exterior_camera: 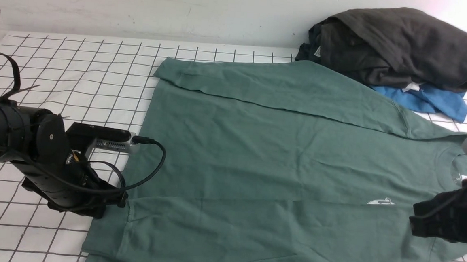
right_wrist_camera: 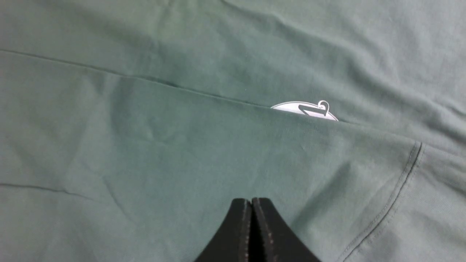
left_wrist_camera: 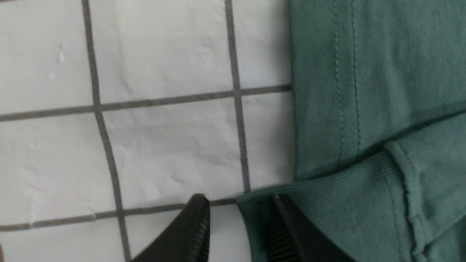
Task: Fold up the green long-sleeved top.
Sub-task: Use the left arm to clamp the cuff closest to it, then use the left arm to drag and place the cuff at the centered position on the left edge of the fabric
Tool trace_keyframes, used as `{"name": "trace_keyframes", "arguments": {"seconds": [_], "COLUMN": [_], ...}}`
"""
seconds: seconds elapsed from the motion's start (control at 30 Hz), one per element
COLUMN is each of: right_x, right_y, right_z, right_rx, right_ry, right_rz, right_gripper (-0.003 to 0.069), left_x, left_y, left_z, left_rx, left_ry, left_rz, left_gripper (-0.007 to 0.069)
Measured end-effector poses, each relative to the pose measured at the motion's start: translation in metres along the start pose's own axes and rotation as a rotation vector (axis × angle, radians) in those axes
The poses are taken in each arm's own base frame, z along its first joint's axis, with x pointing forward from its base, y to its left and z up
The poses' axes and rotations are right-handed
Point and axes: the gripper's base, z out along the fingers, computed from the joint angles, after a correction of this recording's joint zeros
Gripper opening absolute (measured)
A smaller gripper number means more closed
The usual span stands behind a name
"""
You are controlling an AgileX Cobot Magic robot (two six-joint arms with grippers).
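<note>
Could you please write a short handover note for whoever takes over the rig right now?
Left gripper: open, fingers astride the edge of the cuff.
Right gripper: shut, empty, over the near sleeve beside the logo.
Top: flat on the table, both sleeves folded in over the body.
Left to do: fold the body itself.

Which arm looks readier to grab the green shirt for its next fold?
Probably the left: the left gripper is open with the edge of the ribbed cuff between its jaws. The right gripper is shut over flat cloth.
</note>
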Motion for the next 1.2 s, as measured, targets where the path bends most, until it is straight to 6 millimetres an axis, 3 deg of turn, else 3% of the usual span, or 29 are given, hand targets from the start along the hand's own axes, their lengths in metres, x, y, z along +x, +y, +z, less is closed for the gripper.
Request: {"name": "trace_keyframes", "arguments": {"seconds": [0.1, 0.13, 0.2, 0.23, 0.4, 0.43, 0.47, 0.67, 0.77, 0.87, 1.0, 1.03, 1.1, 1.2], "right_x": [-0.001, -0.001, -0.001, -0.001, -0.002, -0.002, -0.002, -0.002, -0.002, -0.002, -0.003, -0.003, -0.003, -0.003], "right_y": [0.000, 0.000, 0.000, 0.000, 0.000, 0.000, 0.000, 0.000, 0.000, 0.000, 0.000, -0.001, -0.001, -0.001], "right_z": [0.000, 0.000, -0.001, -0.001, -0.001, -0.001, -0.001, -0.001, -0.001, -0.001, -0.001, -0.001, -0.001, -0.001], "right_rx": [-0.001, -0.001, -0.001, -0.001, 0.000, 0.000, 0.000, 0.002, 0.003, 0.004, 0.005, 0.006, 0.006, 0.007], "right_ry": [-0.002, -0.003, -0.005, -0.005, -0.010, -0.010, -0.010, -0.014, -0.015, -0.017, -0.022, -0.024, -0.026, -0.028], "right_rz": [0.002, 0.002, 0.002, 0.002, 0.002, 0.002, 0.002, 0.001, -0.001, -0.001, -0.002, -0.002, -0.002, -0.002], "right_gripper": [-0.0011, -0.0011, -0.0011, -0.0011, -0.0011, -0.0011, -0.0011, -0.0011, -0.0011, -0.0011, -0.0011, -0.0011, -0.0011, -0.0010], "left_x": [-0.001, -0.002, -0.005, -0.006, -0.025, -0.035, -0.036, -0.082, -0.102, -0.121, -0.151, -0.152, -0.168, -0.187], "left_y": [-0.001, -0.004, -0.006, -0.007, -0.022, -0.029, -0.030, -0.050, -0.052, -0.054, -0.056, -0.055, -0.051, -0.045], "left_z": [-0.001, -0.003, -0.009, -0.011, -0.054, -0.073, -0.076, -0.140, -0.153, -0.145, -0.077, -0.074, -0.035, -0.020], "left_rx": [0.005, 0.010, 0.014, 0.015, 0.040, 0.051, 0.053, 0.068, 0.064, 0.060, 0.049, 0.048, 0.037, 0.040], "left_ry": [-0.002, -0.010, -0.032, -0.038, -0.146, -0.204, -0.213, -0.483, -0.588, -0.620, -0.522, -0.517, -0.430, -0.355], "left_rz": [0.009, 0.017, 0.030, 0.034, 0.099, 0.122, 0.128, 0.250, 0.256, 0.252, 0.252, 0.251, 0.241, 0.187], "left_gripper": [0.0133, 0.0055, 0.0017, 0.0012, -0.0008, -0.0007, -0.0007, -0.0007, -0.0007, -0.0007, -0.0002, 0.0000, 0.0049, 0.0146]}}
